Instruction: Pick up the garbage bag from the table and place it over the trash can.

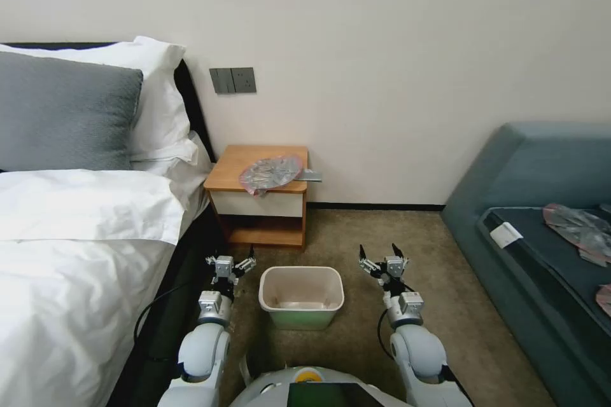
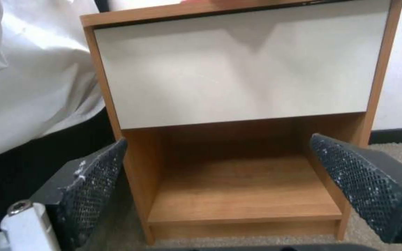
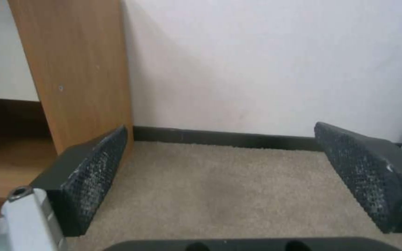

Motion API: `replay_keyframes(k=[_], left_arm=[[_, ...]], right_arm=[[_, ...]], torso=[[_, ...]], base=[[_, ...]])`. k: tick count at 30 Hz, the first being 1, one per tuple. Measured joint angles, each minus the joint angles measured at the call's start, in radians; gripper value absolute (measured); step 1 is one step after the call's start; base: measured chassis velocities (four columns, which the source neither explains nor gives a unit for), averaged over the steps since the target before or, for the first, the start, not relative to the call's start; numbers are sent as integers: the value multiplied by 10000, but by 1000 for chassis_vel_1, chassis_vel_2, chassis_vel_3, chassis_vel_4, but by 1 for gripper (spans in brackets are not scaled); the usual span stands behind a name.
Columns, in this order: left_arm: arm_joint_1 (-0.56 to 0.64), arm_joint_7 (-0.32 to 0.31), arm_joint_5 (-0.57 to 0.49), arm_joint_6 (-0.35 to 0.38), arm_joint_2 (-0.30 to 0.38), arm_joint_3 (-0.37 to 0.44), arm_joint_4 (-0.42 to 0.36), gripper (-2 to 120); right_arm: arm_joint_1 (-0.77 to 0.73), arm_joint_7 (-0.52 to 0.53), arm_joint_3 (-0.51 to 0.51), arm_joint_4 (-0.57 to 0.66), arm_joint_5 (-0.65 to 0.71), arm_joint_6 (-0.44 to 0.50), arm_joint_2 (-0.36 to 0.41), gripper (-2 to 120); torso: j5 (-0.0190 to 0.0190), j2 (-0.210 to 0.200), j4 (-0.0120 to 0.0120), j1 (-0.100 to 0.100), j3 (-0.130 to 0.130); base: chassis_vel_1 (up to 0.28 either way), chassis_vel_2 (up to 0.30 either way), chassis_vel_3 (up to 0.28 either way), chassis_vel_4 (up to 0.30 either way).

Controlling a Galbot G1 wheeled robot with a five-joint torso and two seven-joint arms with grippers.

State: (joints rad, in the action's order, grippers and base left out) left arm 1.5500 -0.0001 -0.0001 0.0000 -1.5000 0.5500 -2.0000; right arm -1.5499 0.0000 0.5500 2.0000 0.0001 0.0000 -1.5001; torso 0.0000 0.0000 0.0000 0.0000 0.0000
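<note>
Low in the head view, the left gripper (image 1: 237, 260) sits just left of centre and the right gripper (image 1: 382, 255) just right of centre, both low over the carpet (image 1: 382, 229) with fingers spread wide and holding nothing. Between them, at lower centre, stands the trash can (image 1: 301, 296), open and unlined. Above it in the frame, against the wall, is the table (image 1: 258, 203); the garbage bag (image 1: 270, 173) lies crumpled on its top toward the right front edge, well apart from both sets of fingers. In the left wrist view the dark mesh pads (image 2: 96, 177) frame the white drawer front (image 2: 238, 69) and the low shelf. In the right wrist view the pads (image 3: 94, 167) frame bare carpet and the table's side panel.
</note>
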Motion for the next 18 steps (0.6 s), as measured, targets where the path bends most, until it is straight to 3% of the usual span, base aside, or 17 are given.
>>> replay_keyframes(k=[18], left_arm=[[0, 0, 0, 0, -1, 0, 0, 100]], right_arm=[[0, 0, 0, 0, 0, 0, 0, 100]], torso=[[0, 0, 0, 0, 0]], base=[[0, 0, 0, 0]])
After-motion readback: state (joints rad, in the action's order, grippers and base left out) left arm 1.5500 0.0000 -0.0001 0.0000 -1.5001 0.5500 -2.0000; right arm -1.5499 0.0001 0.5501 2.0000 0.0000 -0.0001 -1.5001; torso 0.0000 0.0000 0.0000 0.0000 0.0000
